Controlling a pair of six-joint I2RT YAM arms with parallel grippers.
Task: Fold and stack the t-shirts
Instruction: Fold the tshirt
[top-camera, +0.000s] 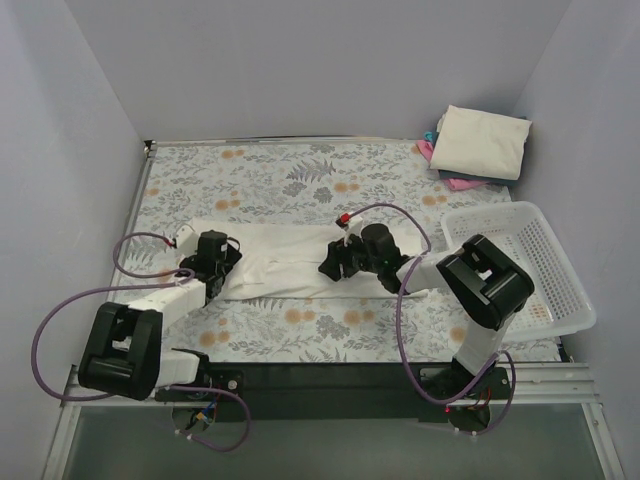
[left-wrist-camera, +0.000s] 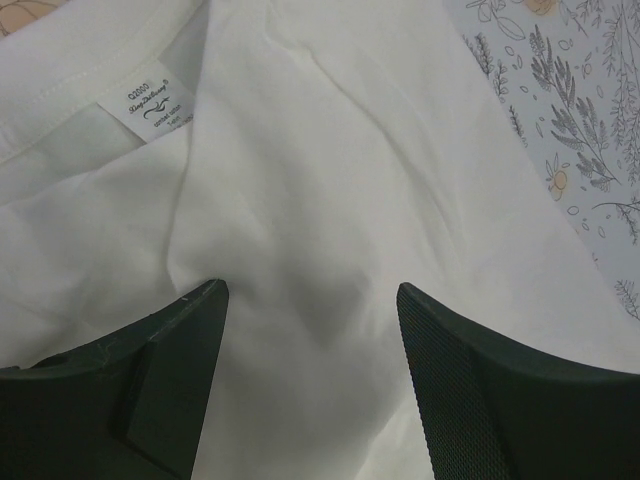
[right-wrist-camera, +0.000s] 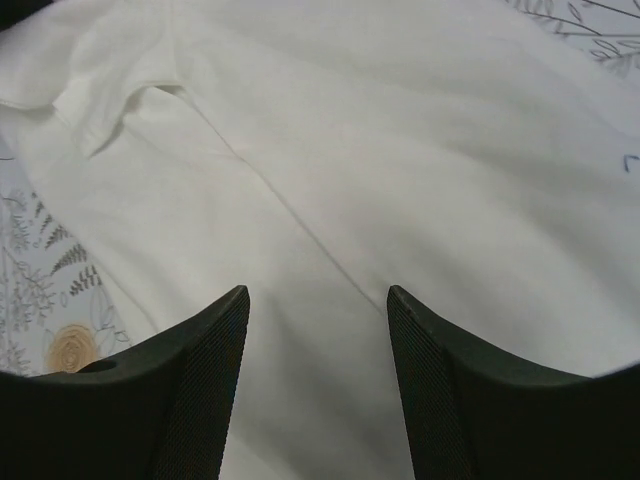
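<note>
Lying flat on the desk (top-camera: 300, 180), the white t-shirt (top-camera: 285, 258) is sitting beneath left tool (left-wrist-camera: 310, 295) and right tool (right-wrist-camera: 316, 295), both partly open, holding nothing. White lattice basket (top-camera: 560, 290) is resting at the right edge; folded t-shirts (top-camera: 480, 140) are sitting far-right, well apart.

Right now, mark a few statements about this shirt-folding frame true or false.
1. The left gripper and right gripper are both open over the white t-shirt. True.
2. The folded stack sits at the near left corner. False: it lies at the far right corner.
3. A sewn-in label shows on the shirt. True.
4. The white basket stands on the left side. False: it stands on the right side.
</note>
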